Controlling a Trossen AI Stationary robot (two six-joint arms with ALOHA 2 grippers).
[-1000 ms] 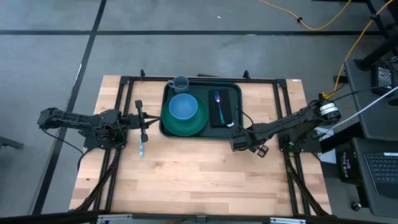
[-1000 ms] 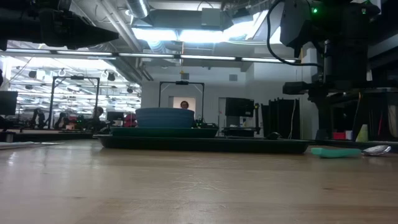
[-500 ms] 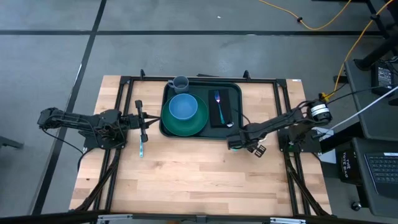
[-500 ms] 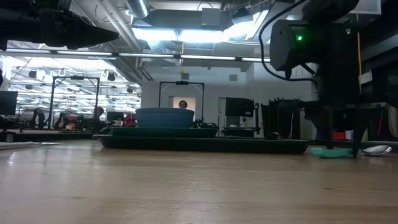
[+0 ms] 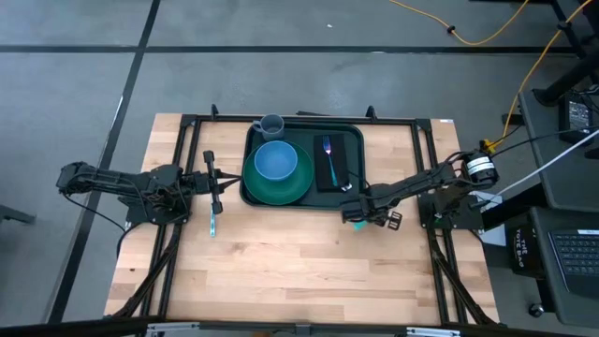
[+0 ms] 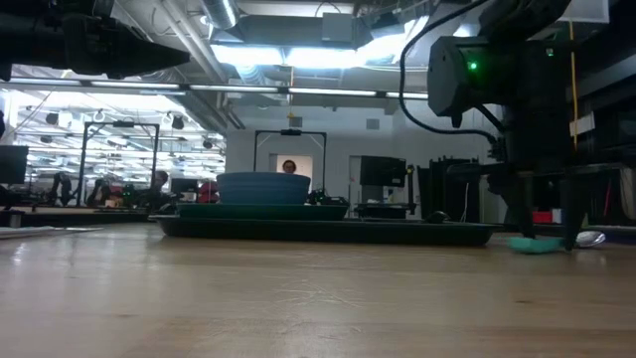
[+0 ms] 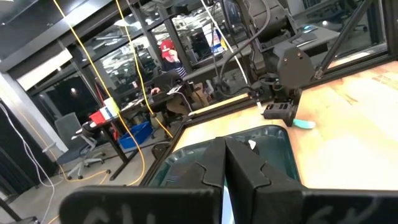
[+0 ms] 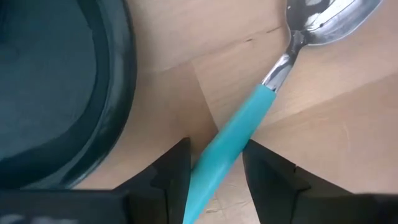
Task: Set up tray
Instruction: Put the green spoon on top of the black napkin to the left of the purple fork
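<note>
tray (image 5: 304, 161): far-centre of table (image 5: 299, 271), dark green; its rim shows beside the R fingers in R wrist view
on tray: green plate (image 5: 278, 183) w/ blue bowl (image 5: 276, 161) in it, L side; black napkin (image 5: 338, 161) on R side w/ fork (image 5: 328, 154) lying on it; grey mug (image 5: 270, 125) at far L corner
spoon (image 8: 249, 118): on bare wood just beside tray's near R corner, teal handle, metal bowl end pointing away from gripper; lies flat on table
R gripper (image 5: 357, 214): down at table, just off tray's near R corner, fingers (image 8: 171, 171) part open, one either side of the teal handle; handle sits in the gap, contact w/ pads not clear, so not gripping as far as seen
low view: R gripper (image 6: 542, 239) reaches to tabletop w/ teal handle at its tips, tray to the side of it
L gripper (image 5: 213, 181): parked at L side of table, just beside tray's L edge, fingers (image 7: 214, 165) pressed together, holding nothing
2nd utensil (image 5: 212, 223): teal handle, on wood near L gripper, near side of it
room: person seen far behind tray in low view
</note>
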